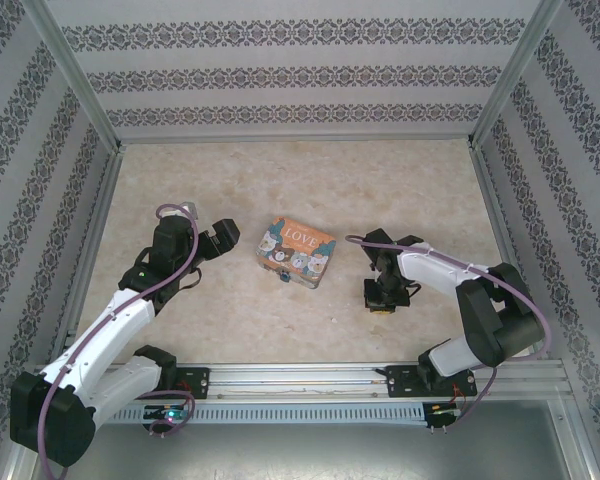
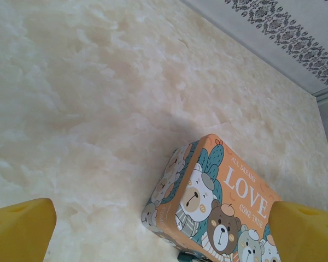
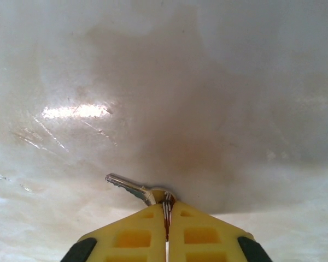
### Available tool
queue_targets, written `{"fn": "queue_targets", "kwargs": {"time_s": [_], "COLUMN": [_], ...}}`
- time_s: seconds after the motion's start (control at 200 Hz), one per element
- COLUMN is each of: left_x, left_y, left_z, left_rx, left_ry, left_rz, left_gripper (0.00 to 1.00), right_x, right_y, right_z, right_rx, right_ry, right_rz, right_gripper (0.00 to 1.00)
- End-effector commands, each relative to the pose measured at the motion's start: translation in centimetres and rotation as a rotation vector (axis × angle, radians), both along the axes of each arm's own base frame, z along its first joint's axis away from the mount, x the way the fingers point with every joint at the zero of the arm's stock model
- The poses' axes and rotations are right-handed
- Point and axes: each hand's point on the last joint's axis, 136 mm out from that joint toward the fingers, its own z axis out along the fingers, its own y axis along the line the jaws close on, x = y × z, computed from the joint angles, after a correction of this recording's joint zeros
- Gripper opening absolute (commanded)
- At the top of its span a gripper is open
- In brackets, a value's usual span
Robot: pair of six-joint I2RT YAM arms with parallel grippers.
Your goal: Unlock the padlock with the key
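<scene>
The silver key (image 3: pixel 128 188) sticks out to the left of my right gripper (image 3: pixel 167 206), whose yellow fingers are shut on its head and ring, just above the table. From above, the right gripper (image 1: pixel 380 298) points down, to the right of the orange-and-teal LOVE tin (image 1: pixel 296 252). The tiny bluish padlock (image 1: pixel 283 278) hangs at the tin's near side; a teal sliver of it (image 2: pixel 187 257) peeks out under the tin's lower edge. My left gripper (image 1: pixel 225 238) hovers open just left of the tin, with one yellow fingertip (image 2: pixel 19 229) on each side of the left wrist view.
The tin (image 2: pixel 218 202) sits mid-table on the pale marbled surface (image 1: pixel 280 180). Patterned walls with metal posts (image 1: pixel 75 75) close in the back and both sides. A metal rail (image 1: pixel 300 378) with the arm bases runs along the near edge.
</scene>
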Motion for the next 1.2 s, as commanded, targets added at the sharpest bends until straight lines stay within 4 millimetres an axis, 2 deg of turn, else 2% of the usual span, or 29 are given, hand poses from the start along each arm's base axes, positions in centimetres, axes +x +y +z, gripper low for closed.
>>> {"fn": "queue_targets", "kwargs": {"time_s": [0.0, 0.235, 0.48, 0.565, 0.704, 0.839, 0.989, 1.194], "left_x": [-0.3, -0.3, -0.1, -0.1, -0.3, -0.5, -0.5, 0.0], "left_y": [0.7, 0.1, -2.4, -3.7, -7.0, -9.9, -13.3, -16.9], "left_z": [-0.5, 0.6, 3.3, 4.4, 6.0, 6.4, 6.7, 6.4], "left_rx": [0.026, 0.013, -0.068, -0.112, -0.166, -0.159, -0.166, -0.199], "left_ry": [0.018, -0.015, -0.1, -0.13, -0.155, -0.162, -0.175, -0.17], "left_rz": [0.017, -0.023, -0.148, -0.212, -0.365, -0.46, -0.529, -0.575], "left_gripper": [1.0, 1.0, 0.94, 0.89, 0.8, 0.65, 0.58, 0.54], "right_x": [0.3, 2.4, 5.4, 6.6, 8.4, 9.5, 9.8, 9.7], "right_y": [0.3, 2.2, 6.0, 7.5, 9.6, 11.0, 12.2, 13.3], "right_z": [-0.3, 2.4, 7.5, 9.7, 13.3, 16.0, 17.4, 17.7], "right_rx": [0.019, 0.147, 0.415, 0.531, 0.714, 0.858, 0.929, 0.957], "right_ry": [-0.011, -0.17, -0.404, -0.493, -0.635, -0.72, -0.75, -0.746], "right_rz": [0.008, 0.003, -0.053, -0.093, -0.177, -0.246, -0.254, -0.25], "right_gripper": [0.01, 0.0, 0.0, 0.0, 0.0, 0.0, 0.0, 0.0]}}
